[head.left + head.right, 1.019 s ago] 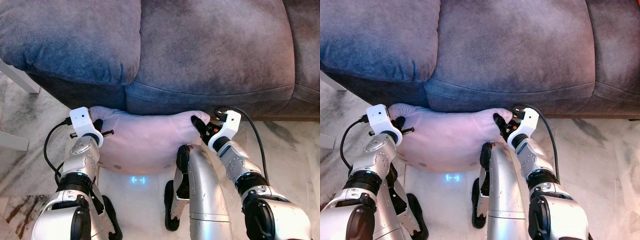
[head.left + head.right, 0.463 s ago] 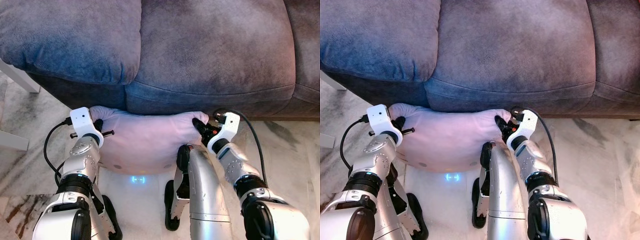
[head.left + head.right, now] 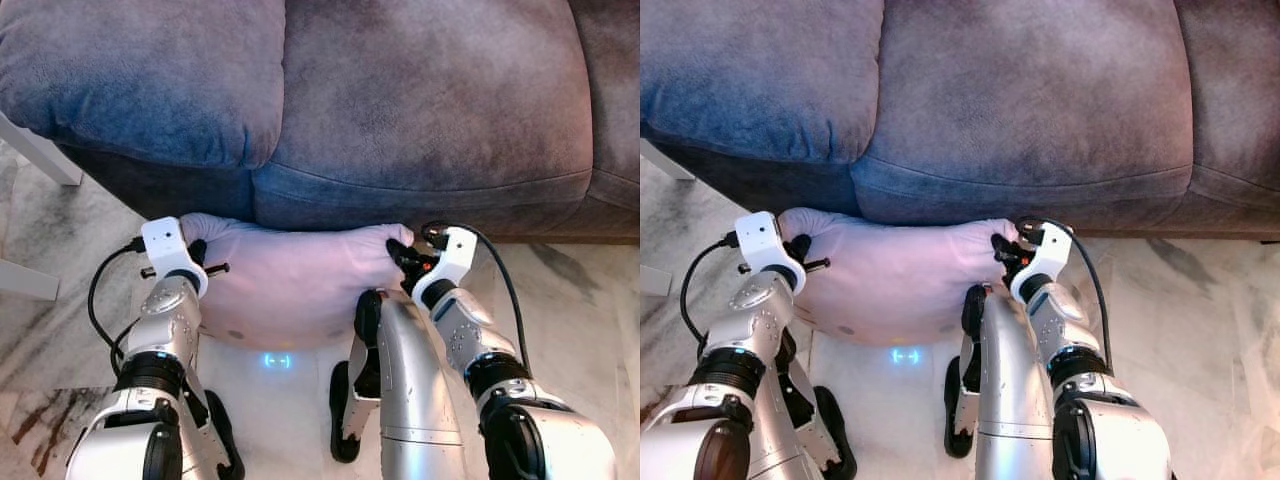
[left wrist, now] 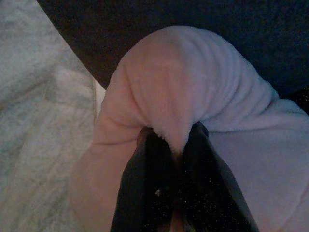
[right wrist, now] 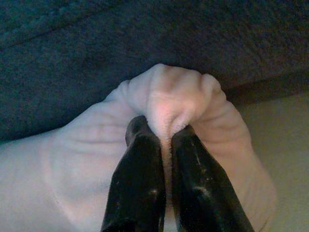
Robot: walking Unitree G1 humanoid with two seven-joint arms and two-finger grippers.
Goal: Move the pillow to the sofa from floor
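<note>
Left eye view has the pillow [image 3: 290,285] sitting low in the middle of the scene, a pale pinkish-white fuzzy thing pressed up against the front of the sofa [image 3: 400,110], right under the overhang of the seat cushions. Its far edge is tucked against the dark base of the sofa, and the near edge is just ahead of the robot's legs. So it's not up on the seat yet.

The left gripper [image 3: 196,252] is at the pillow's 9 o'clock corner, and the left wrist view shows both black fingers [image 4: 145,193] pinched together on a fold of the plush fabric, which bunches up over the tips. The right gripper [image 3: 405,258] is on the opposite corner, around 3 o'clock, doing the same thing: in the right wrist view the two fingers [image 5: 137,183] are squeezed on a puckered knot of fabric with the sofa front right behind it. So both are clamped on the pillow, one per end.

Further out, the sofa is a dusky blue-grey suede kind of material, two big seat cushions running across 12 o'clock with the seam between them roughly above the pillow's left half. The floor [image 3: 60,230] is marbled grey and white tile. At about 9 to 10 o'clock there's a white furniture leg [image 3: 40,155] standing on the tile beside the sofa's corner. A small blue light [image 3: 277,360] glows on the floor at 6 o'clock, between the robot's legs.
</note>
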